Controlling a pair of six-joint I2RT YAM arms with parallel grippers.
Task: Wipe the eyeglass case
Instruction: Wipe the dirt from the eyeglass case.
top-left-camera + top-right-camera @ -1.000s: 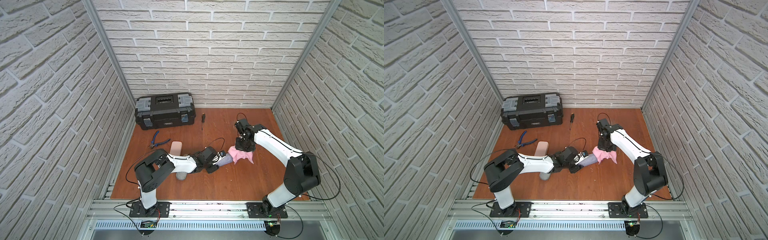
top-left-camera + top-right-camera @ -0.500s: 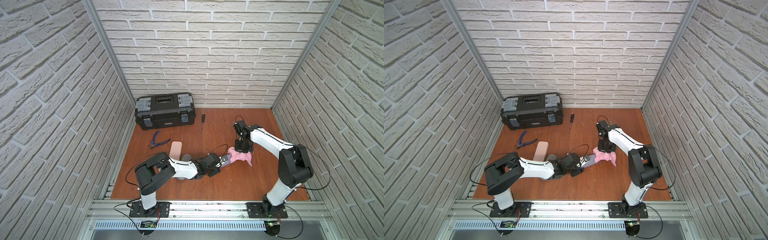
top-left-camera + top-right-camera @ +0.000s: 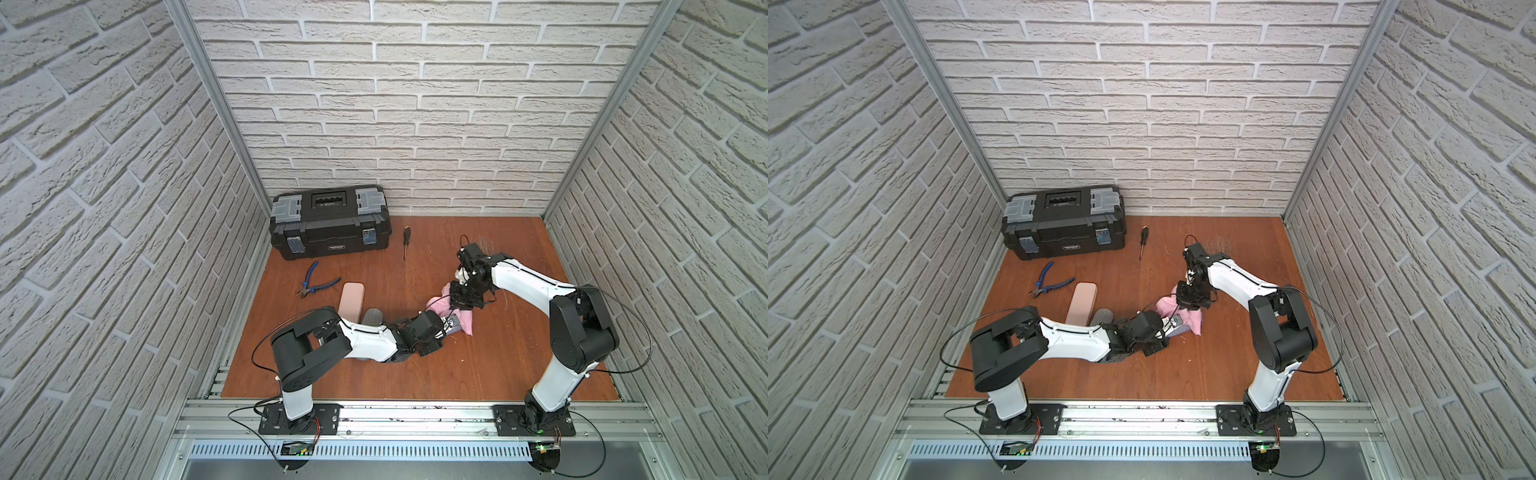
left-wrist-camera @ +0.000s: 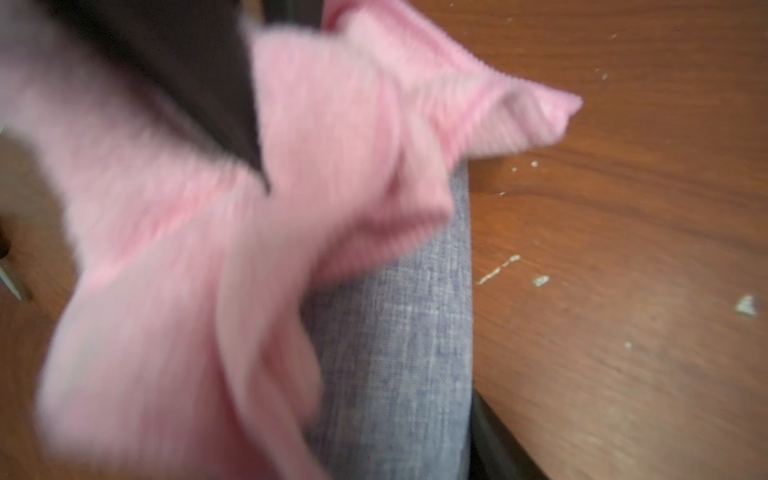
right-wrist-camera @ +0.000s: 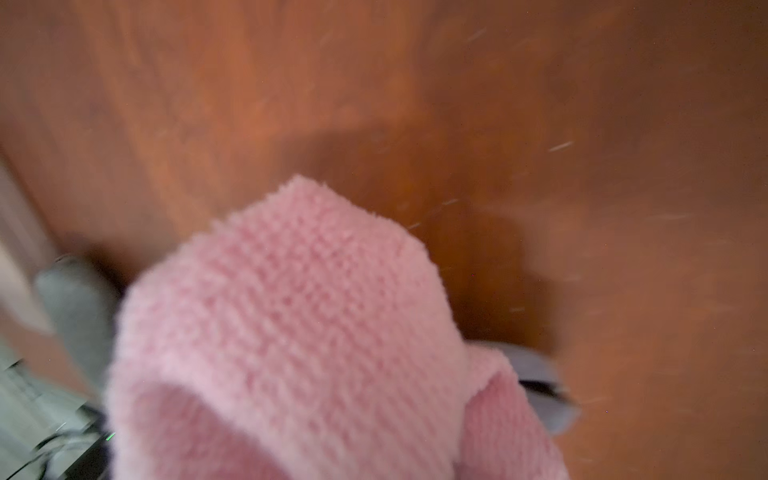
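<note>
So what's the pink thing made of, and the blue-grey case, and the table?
The pink cloth looks like fluffy microfibre or terry: tiny loops and ribs show. The eyeglass case seems covered in matte blue-grey woven fabric, with a denim-like crisscross weave. The table looks like smooth reddish-brown wood with grain lines, possibly only a wood-look surface.

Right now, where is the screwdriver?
In both top views the screwdriver lies on the wooden table near the back wall, just right of the black toolbox, not touching it.
</note>
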